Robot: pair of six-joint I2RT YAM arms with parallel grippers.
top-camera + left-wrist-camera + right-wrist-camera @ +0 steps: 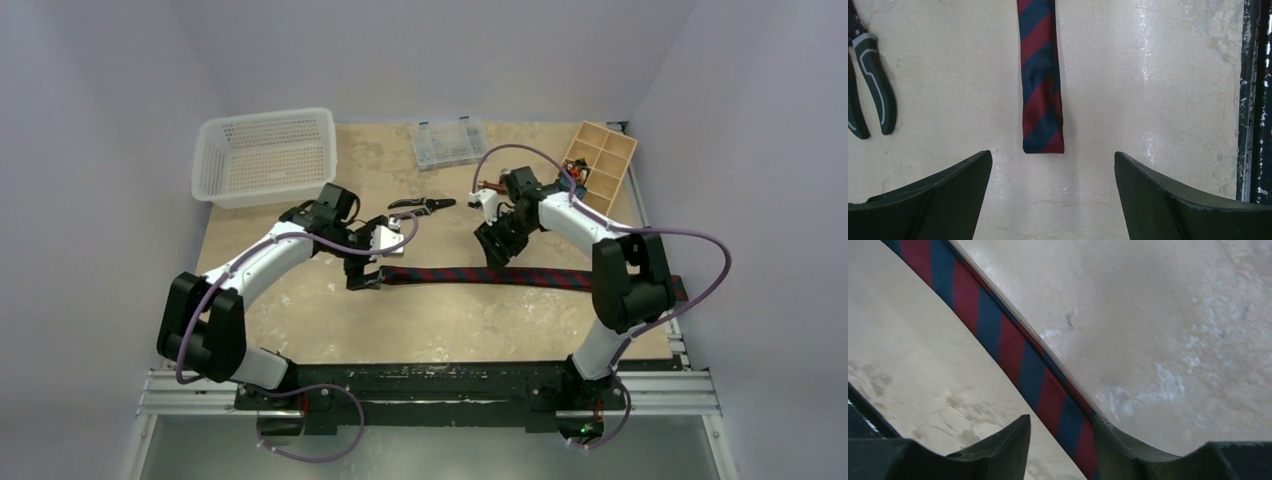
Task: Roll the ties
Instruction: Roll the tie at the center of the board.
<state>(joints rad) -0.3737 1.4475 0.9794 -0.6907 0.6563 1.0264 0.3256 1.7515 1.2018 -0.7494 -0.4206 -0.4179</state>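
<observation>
One tie (500,276), navy with dark red stripes, lies flat in a long strip across the table, and its far right part passes behind the right arm. The tie's (1040,90) narrow end stops just ahead of my left gripper (1053,160), which is wide open with bare table between the fingers. From above, the left gripper (372,262) sits at the strip's left end. My right gripper (497,248) hovers over the strip's middle. In the right wrist view the tie (1013,347) runs between the jaws of the right gripper (1060,422). It lies against one finger, with a gap to the other.
Black-handled pliers (422,205) lie behind the tie, and the pliers (870,85) are also slightly right of the tie's left end. A white mesh basket (262,190) stands at the back left, a clear organizer box (450,143) at the back middle, and a wooden compartment box (600,165) at the back right.
</observation>
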